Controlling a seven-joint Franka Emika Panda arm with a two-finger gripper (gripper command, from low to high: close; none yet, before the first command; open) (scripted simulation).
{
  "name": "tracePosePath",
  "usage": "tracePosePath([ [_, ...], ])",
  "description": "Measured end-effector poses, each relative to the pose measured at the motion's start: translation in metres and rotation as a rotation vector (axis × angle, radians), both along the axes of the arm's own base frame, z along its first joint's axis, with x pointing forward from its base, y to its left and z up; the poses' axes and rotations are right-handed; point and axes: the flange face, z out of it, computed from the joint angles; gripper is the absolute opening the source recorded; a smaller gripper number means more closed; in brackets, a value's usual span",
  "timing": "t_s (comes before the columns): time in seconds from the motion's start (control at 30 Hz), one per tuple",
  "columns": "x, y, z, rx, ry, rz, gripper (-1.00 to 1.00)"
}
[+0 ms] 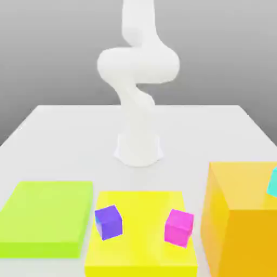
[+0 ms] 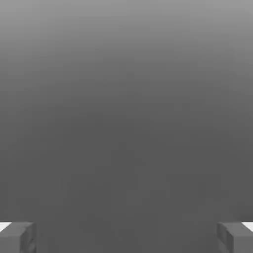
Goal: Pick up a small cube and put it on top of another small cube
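A white desk (image 1: 65, 130) carries three blocks along its near edge. A flat green slab (image 1: 46, 216) lies at the exterior view's left, a yellow slab (image 1: 140, 208) in the middle, and a taller orange block (image 1: 238, 216) at the right.

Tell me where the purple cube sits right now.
In the exterior view, the purple cube rests on the yellow block, at its left edge, with the pink cube opposite.

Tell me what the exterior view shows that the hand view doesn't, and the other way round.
Exterior view: the white arm on the table, a purple cube and a pink cube apart on a yellow slab, a green slab toward that view's left, a tall orange block toward its right with a teal cube on top.

Hand view: two fingertips of the gripper, wide apart, nothing between them, facing plain grey.

Shared: only grey backdrop.
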Motion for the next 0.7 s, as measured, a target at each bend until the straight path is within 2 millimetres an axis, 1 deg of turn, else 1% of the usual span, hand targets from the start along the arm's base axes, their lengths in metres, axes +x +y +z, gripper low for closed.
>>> tracePosePath([
  [0.07,0.02,0.039,-0.038,-0.024,0.054,0.104,0.0],
  [0.13,0.031,0.079,-0.078,-0.049,0.105,0.208,0.0],
  [0.2,0.035,0.121,-0.119,-0.077,0.155,0.313,0.0],
  [0.3,0.026,0.18,-0.183,-0.121,0.228,0.469,0.0],
  [0.4,0.002,0.234,-0.247,-0.172,0.3,0.621,0.0],
  [0.47,-0.021,0.264,-0.29,-0.21,0.348,0.72,0.0],
  [0.53,-0.049,0.289,-0.332,-0.25,0.395,0.818,0.0],
  [0.6,-0.083,0.309,-0.372,-0.294,0.441,0.917,0.0],
  [0.63,-0.111,0.324,-0.392,-0.322,0.46,0.993,0.0],
  [0.7,-0.122,0.321,-0.425,-0.369,0.516,1.021,0.0],
])
